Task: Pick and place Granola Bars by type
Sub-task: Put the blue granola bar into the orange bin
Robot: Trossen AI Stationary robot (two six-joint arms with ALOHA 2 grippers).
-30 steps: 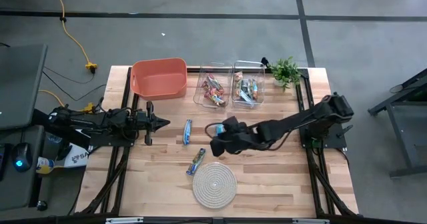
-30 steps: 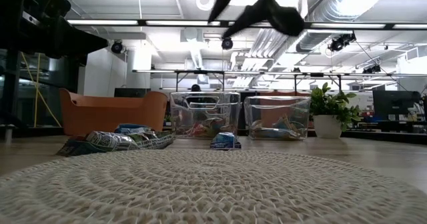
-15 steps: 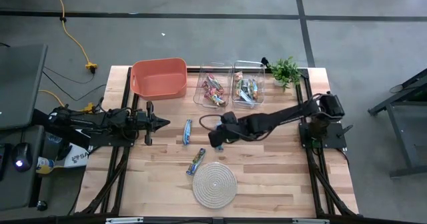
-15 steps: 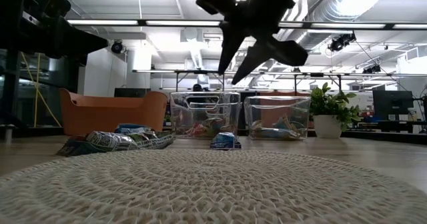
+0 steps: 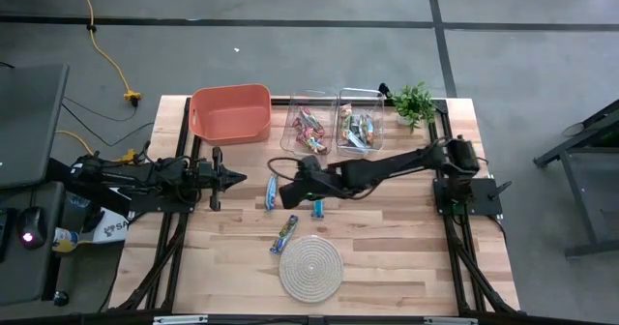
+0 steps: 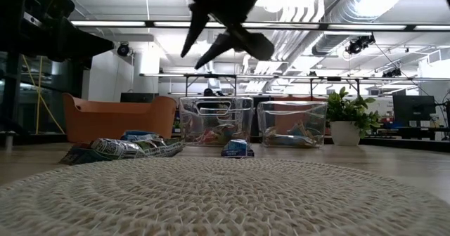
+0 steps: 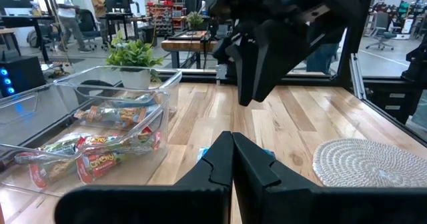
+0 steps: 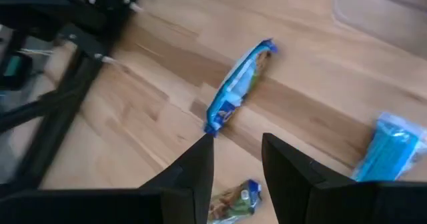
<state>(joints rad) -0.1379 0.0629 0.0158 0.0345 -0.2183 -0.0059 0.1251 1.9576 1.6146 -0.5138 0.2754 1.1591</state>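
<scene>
Three granola bars lie flat on the wood. A blue-silver bar [image 5: 272, 192] [image 8: 240, 87] lies just ahead of my right gripper [image 5: 285, 196] [image 8: 237, 143], which hovers open above the table and touches nothing. A light-blue bar [image 5: 316, 207] [image 8: 393, 147] lies beside it toward the right. A greenish bar [image 5: 285, 233] [image 8: 233, 204] lies nearer the near edge. More bars fill two clear bins [image 5: 334, 124]. My left gripper [image 5: 237, 178] [image 7: 232, 161] waits shut, left of the blue-silver bar.
An orange basket [image 5: 230, 112] stands at the far left, and a potted plant [image 5: 414, 101] at the far right corner. The round rope mat [image 5: 310, 265] lies near the near edge. Bare wood shows between the mat and the bins.
My right gripper has swung from above the light-blue bar toward the table's left, the arm stretching out, and now hangs by the blue-silver bar. It has stayed open. No bar has moved.
</scene>
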